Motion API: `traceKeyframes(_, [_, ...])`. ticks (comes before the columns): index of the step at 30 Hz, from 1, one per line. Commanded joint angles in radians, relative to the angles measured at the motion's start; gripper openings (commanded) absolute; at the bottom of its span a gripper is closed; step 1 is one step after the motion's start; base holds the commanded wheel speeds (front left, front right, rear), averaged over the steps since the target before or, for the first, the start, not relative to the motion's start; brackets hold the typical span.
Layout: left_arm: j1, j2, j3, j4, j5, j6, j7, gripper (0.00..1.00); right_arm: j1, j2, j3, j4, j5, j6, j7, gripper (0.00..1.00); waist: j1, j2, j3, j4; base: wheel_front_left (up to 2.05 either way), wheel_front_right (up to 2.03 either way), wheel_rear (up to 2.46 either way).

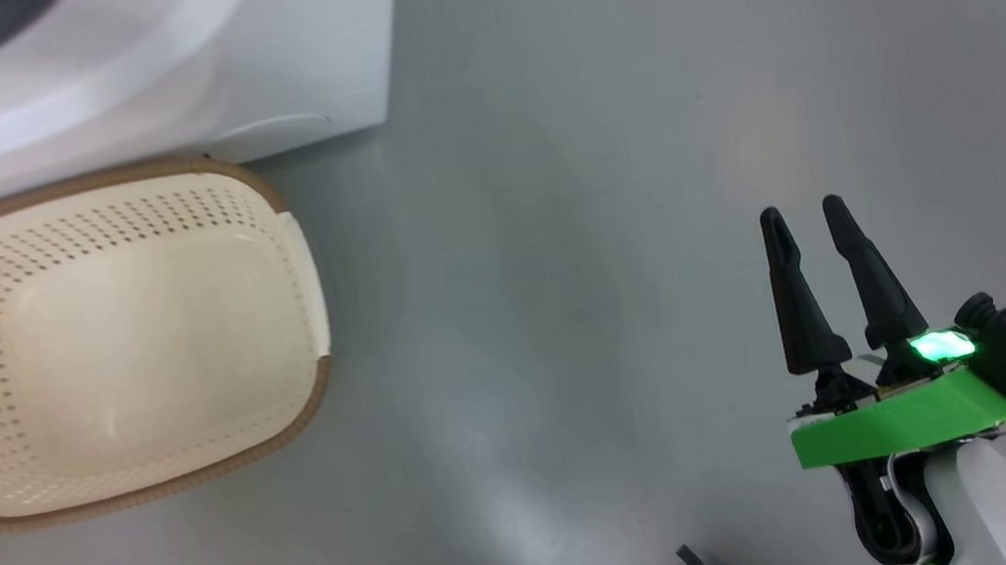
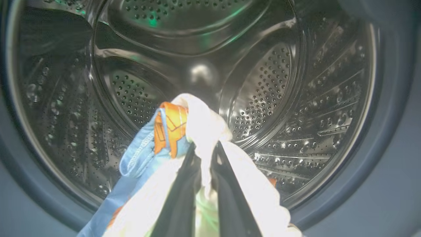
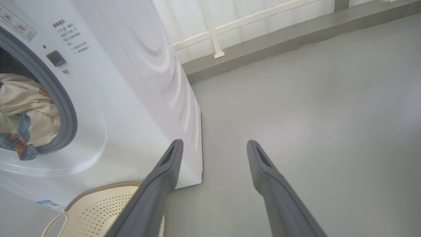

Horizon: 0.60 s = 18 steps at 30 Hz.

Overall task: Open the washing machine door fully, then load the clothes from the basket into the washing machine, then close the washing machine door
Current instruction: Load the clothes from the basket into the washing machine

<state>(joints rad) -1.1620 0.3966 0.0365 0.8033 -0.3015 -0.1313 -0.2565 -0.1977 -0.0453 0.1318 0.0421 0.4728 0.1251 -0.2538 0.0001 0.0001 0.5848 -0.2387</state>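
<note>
- At the mouth of the drum, the clothes are held bunched in the left gripper, jaws pinched narrow on cream and blue fabric
- Judged soft, light, limp; best gripped at a bunched fold
- Beside the washing machine the basket lies empty; the right gripper is spread wide

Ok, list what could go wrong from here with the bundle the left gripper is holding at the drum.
1. The clothes hang at the mouth of the drum, right by the gasket. Released here, they might slump over it and get pinched at closing.
2. Fabric is bunched around the fingers of the left gripper. It may snag and be dragged out on withdrawal.
</note>
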Motion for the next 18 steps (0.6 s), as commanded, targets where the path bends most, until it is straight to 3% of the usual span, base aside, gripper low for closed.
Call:
traceKeyframes(1, [-0.029,0.061,0.003,-0.013,0.021,0.001,-0.005,0.0,-0.008,-0.005,0.027,-0.027,0.017,0.006,-0.008,1.0,-0.0001,-0.0001,0.039,-0.035,0.0,0.0,0.0])
traceKeyframes(11, [-0.132,0.139,-0.081,0.063,0.118,0.001,-0.005,0.0,-0.033,-0.005,0.073,-0.026,0.045,0.006,-0.008,1.0,-0.0001,-0.0001,0.086,-0.093,0.0,0.0,0.0])
traceKeyframes(18, [-0.186,0.184,-0.028,-0.145,0.156,0.016,-0.005,0.0,-0.044,-0.005,0.074,-0.041,0.049,0.006,-0.008,1.0,-0.0001,-0.0001,0.124,-0.116,0.0,0.0,0.0])
